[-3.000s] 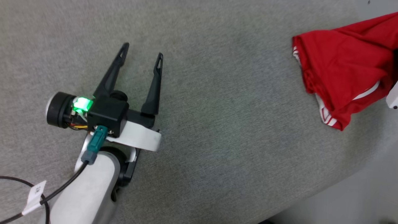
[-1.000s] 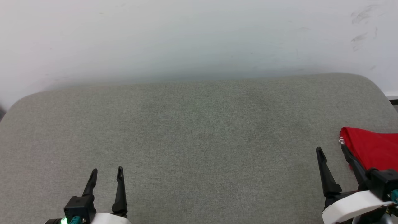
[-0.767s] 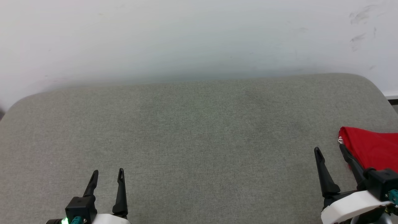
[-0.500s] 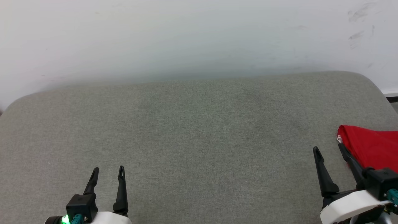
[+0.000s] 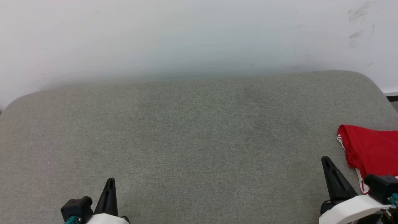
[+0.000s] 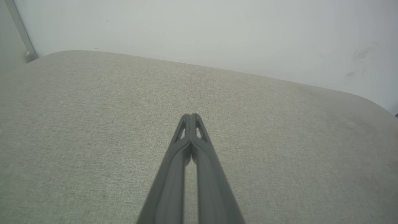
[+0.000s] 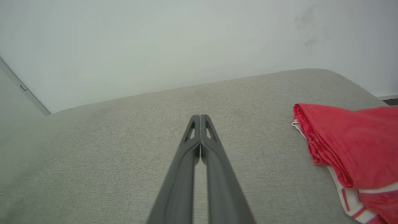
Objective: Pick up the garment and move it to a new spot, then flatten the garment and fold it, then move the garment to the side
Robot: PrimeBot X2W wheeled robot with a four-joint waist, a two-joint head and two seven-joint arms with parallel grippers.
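Observation:
The red garment [image 5: 371, 147] lies folded at the right edge of the grey padded surface [image 5: 192, 130], white-and-red striped trim showing along its near side. The right wrist view has the garment [image 7: 348, 146] to the right of the fingers. My right gripper [image 5: 326, 160] sits at the lower right, just left of the garment and apart from it; its fingers [image 7: 200, 118] are pressed together with nothing between them. At the lower left my left gripper [image 5: 110, 181] is shut too, fingertips [image 6: 191, 116] touching over bare fabric.
A white wall [image 5: 199, 34] rises directly behind the surface. The surface's rounded far corners show at left and right, and a dark strip of floor [image 5: 392, 99] lies past the right corner.
Both grippers have closed from open to shut and drawn back toward the bottom of the head view. The garment has stayed in place at the right edge.

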